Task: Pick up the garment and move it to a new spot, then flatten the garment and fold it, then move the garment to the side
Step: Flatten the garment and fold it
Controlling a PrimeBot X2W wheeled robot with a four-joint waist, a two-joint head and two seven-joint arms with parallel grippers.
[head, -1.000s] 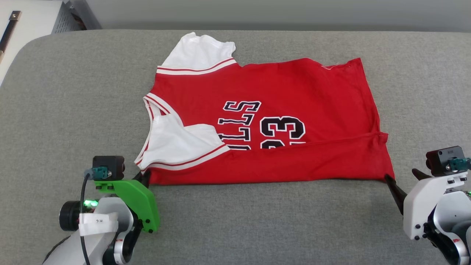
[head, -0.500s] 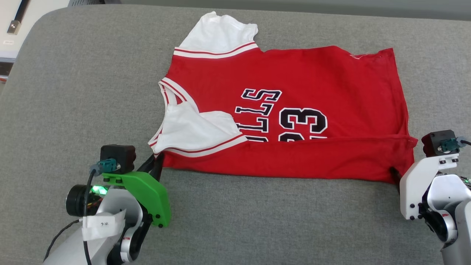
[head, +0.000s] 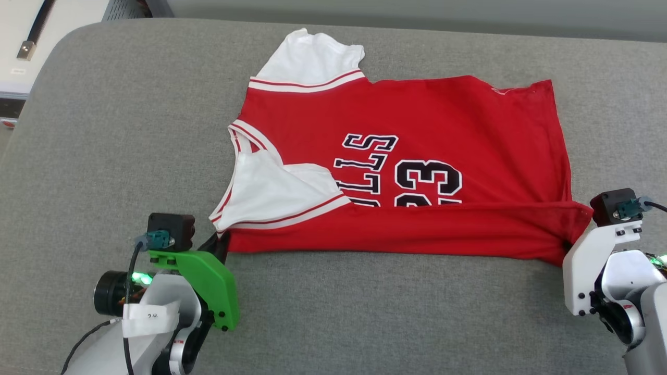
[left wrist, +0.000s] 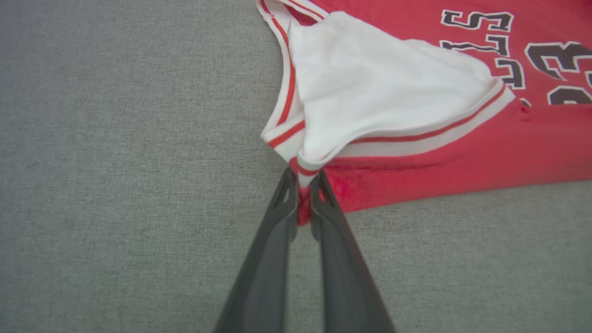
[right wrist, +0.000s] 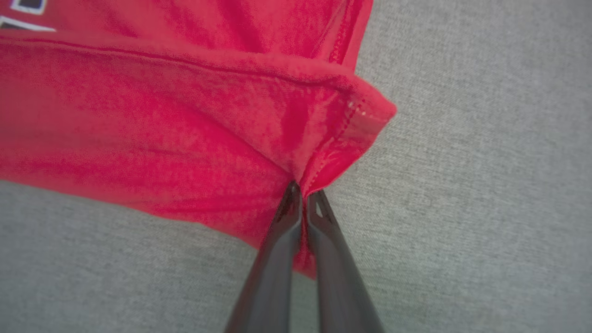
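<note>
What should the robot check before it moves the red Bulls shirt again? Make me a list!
1. Left tool shut on the garment's corner by the sleeve: ok.
2. Right tool shut on the hem corner: ok.
3. Near edge straight between them: ok.
4. Near white sleeve lying flat: ok, folded in toward the print.
5. Both fabric layers caught in each tool: cannot tell.

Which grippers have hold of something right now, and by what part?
Both hold the garment. The left gripper pinches the near folded edge at its sleeve end, and the right gripper pinches the near corner at the hem end.
</note>
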